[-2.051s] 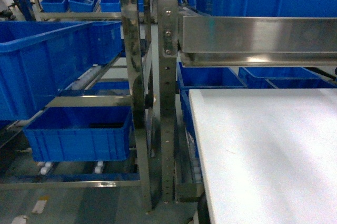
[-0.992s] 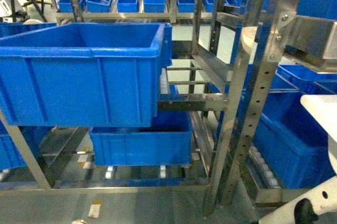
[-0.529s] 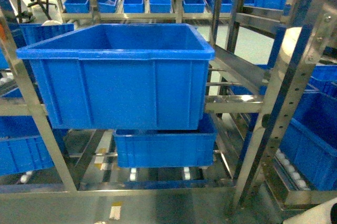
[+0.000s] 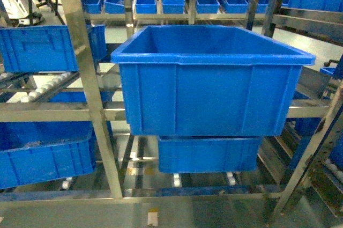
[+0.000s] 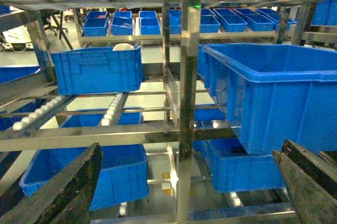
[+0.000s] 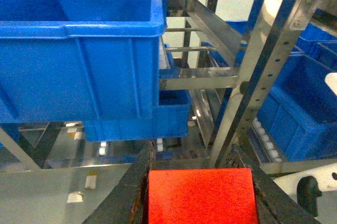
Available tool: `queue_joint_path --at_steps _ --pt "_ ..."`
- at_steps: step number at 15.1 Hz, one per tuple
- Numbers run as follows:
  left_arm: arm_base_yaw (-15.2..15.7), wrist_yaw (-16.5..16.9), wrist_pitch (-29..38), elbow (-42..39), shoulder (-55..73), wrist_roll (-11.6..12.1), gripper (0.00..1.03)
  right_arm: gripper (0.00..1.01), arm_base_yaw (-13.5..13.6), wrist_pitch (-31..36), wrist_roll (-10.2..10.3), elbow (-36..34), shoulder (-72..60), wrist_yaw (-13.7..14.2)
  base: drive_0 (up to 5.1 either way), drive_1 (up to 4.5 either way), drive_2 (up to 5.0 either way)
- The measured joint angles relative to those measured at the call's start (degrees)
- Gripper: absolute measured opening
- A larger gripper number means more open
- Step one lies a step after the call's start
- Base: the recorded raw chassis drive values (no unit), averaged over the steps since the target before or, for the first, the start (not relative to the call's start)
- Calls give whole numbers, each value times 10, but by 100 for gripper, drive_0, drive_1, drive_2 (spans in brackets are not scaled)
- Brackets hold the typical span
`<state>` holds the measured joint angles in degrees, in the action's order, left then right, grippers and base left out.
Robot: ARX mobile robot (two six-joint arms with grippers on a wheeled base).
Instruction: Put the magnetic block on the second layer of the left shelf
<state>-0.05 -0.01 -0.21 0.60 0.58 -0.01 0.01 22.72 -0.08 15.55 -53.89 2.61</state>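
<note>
Camera's swung so the big blue crate on the second tier now sits centre instead of left. Right gripper is clamped on the red magnetic block; left gripper hangs wide open, holding nothing.

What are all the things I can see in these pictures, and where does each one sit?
Large deep crate: one, blue, on the steel rack's middle tier, centre of the head view.
Lower crate: one, blue, directly beneath it.
Side crates: two, blue, on the left rack, one above the other.
Small bins: many, blue, on far shelves behind.
Rack frame: shiny steel, with white roller rails.
Magnetic block: one, red, between the right hand's fingers.
Left hand: dark fingers spread apart, holding nothing.
Right hand: closed on the block.
</note>
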Motion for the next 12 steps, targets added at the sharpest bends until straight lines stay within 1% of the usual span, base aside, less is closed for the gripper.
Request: queue_joint_path --at_steps 7,9,10,11,12 --pt "0 0 -1 0 0 0 98 33 0 1 0 0 0 0 -489 256 256" --pt "0 -1 2 0 0 0 98 33 0 -2 0 0 0 0 0 0 0" --pt "-1 -5 -5 0 0 0 98 33 4 3 0 0 2 -5 0 0 0" --pt "-1 -2 3 0 0 0 98 33 4 0 0 0 1 -7 0 0 0" --pt "-1 -2 -1 0 0 0 98 33 3 -4 0 0 0 -2 -13 402 -428"
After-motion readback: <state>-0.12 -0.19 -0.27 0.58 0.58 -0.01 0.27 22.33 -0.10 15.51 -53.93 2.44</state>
